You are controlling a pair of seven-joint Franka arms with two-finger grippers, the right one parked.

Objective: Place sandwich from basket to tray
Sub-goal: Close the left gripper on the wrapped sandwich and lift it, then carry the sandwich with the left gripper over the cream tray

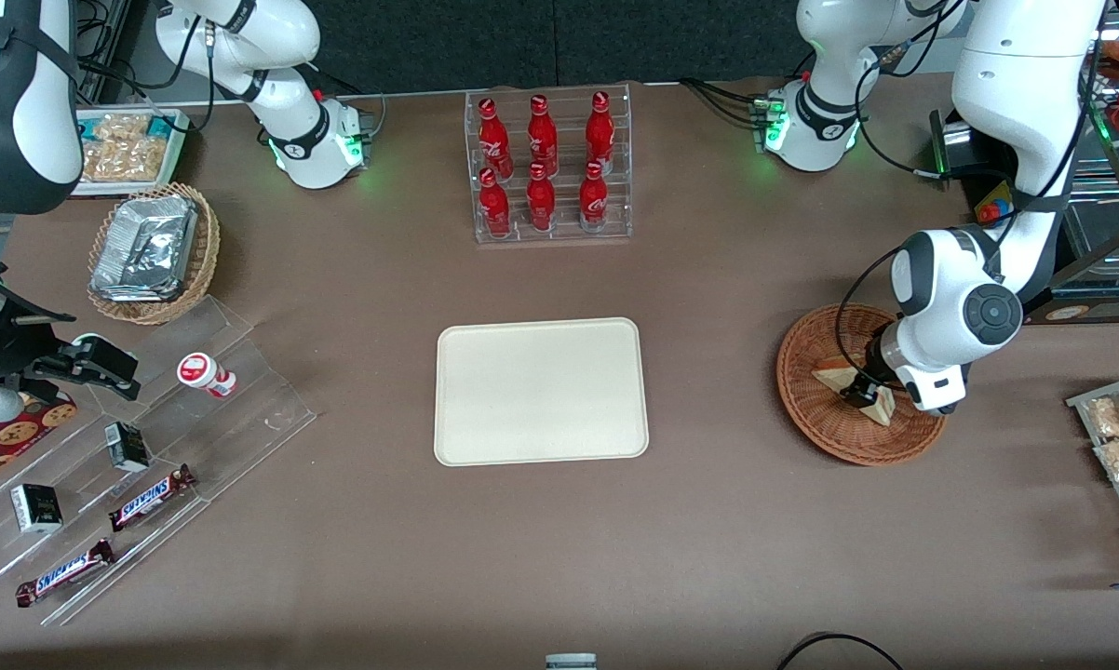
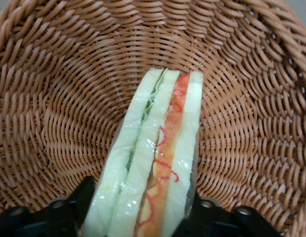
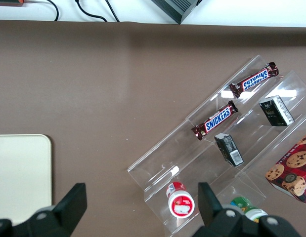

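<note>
The sandwich (image 1: 831, 377) (image 2: 153, 158), a pale wedge with green and red filling at its edge, lies in the reddish-brown wicker basket (image 1: 806, 419) (image 2: 54, 98) toward the working arm's end of the table. My gripper (image 1: 865, 392) (image 2: 141, 200) is down inside the basket, one black finger (image 2: 85, 190) pressed against each bread face of the sandwich, shut on it. The sandwich still rests on the basket floor. The cream tray (image 1: 541, 391) (image 3: 19, 173) lies flat at mid-table with nothing on it, well apart from the basket.
A clear rack of red cola bottles (image 1: 550, 167) stands farther from the front camera than the tray. Toward the parked arm's end are a paler basket of foil containers (image 1: 155, 251) and a stepped acrylic stand (image 1: 150, 437) with snack bars. Bagged snacks (image 1: 1118, 437) lie beside the basket.
</note>
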